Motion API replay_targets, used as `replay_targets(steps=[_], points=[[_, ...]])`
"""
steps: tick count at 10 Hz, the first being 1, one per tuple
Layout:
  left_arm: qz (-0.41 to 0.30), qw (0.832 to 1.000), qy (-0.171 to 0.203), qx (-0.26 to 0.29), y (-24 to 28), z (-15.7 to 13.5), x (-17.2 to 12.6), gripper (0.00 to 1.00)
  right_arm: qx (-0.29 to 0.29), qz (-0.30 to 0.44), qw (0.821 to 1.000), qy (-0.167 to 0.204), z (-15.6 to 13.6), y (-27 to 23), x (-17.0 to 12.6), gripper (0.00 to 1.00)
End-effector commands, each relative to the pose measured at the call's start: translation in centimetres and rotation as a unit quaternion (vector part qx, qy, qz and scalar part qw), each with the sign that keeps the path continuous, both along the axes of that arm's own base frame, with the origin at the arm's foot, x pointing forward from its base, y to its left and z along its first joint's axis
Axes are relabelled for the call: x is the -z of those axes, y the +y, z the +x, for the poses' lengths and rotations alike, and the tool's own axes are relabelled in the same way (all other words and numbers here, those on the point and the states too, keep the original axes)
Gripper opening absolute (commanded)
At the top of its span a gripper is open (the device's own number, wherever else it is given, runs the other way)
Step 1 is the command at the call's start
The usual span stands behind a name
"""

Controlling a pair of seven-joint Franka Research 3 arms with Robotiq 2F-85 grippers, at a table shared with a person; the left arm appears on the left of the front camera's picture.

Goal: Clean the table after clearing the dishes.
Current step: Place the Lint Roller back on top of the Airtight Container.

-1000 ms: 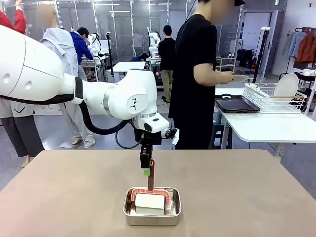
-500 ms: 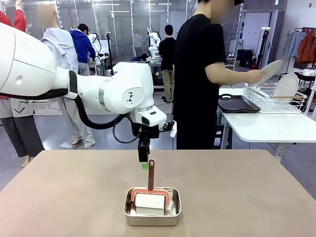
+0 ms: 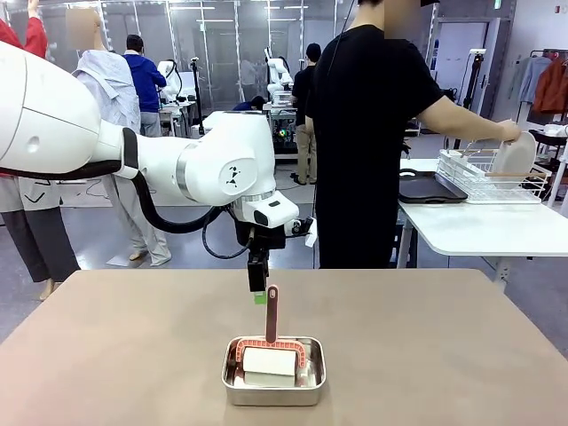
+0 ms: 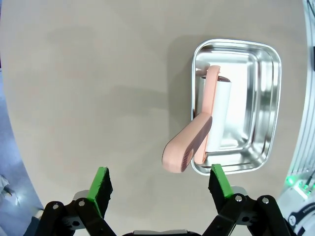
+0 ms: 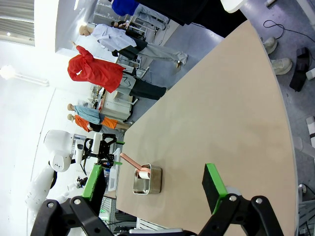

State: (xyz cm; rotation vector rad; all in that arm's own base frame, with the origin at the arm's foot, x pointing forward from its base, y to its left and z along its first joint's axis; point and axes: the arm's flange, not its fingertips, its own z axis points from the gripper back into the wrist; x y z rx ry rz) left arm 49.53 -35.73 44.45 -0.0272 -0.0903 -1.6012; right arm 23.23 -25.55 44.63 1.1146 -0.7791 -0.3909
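- On the beige desk (image 3: 426,337), near its front edge, a small steel pan (image 3: 273,373) holds a white roller (image 3: 269,362) with a pink handle (image 3: 272,312) standing up out of it.
- The left end effector (image 3: 258,293) hangs just above that handle with its jaws spread wide, gripping nothing.
- The right end effector (image 5: 152,189) is also wide open and empty.
- At the white side table (image 3: 479,226), a person (image 3: 364,133) sets a white plate (image 3: 513,153) in the wire rack (image 3: 484,177), beside a dark tray (image 3: 430,188).

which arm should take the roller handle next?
Left. Its open gripper hangs just above the pink roller handle rising from the steel pan. The right gripper, also open, is far off.
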Motion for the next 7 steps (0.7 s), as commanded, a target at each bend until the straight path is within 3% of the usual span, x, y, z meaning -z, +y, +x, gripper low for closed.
replay_targets(steps=[1, 7], points=[[0.002, 1.000, 0.002, 0.000, 0.04, -0.07, -0.15, 1.00, 0.003, 0.000, 1.000, -0.005, 0.16, 0.04, -0.18, 1.00], [0.002, 1.000, 0.002, 0.000, 0.04, -0.07, -0.15, 1.00, 0.003, 0.000, 1.000, -0.005, 0.16, 0.04, -0.18, 1.00]])
